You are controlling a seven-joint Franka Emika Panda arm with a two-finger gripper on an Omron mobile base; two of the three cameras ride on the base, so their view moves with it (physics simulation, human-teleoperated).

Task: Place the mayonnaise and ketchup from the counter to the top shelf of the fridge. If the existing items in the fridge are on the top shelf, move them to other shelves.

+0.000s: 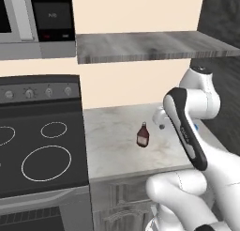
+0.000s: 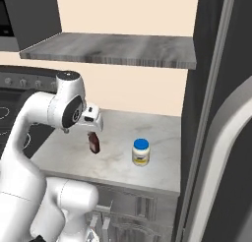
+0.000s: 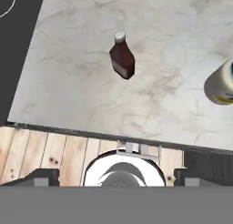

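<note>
ketchup: small dark red ketchup bottle with a white cap (image 1: 143,135), standing upright on the pale marbled stone counter (image 1: 112,145), roughly mid-depth. From my hand cam it sits up top, a bit left of centre.

mayo: white mayonnaise jar with a blue lid and yellowish label (image 2: 140,152), also upright on that counter, off to the right of the ketchup and clearly apart from it. Hand cam clips it at the right edge, so I only get part of it.

gripper: my two-finger gripper (image 3: 116,177) is hanging above the front edge of the counter, looking down. Fingers spread all the way, nothing between them, not touching either item.

fridge: tall dark grey fridge (image 2: 221,137) right next to the counter's right end.

stove: black glass cooktop with white burner rings (image 1: 40,150) butting up against the counter on the left.

shelf: grey wood-grain wall shelf (image 2: 113,49) above the counter.
</note>
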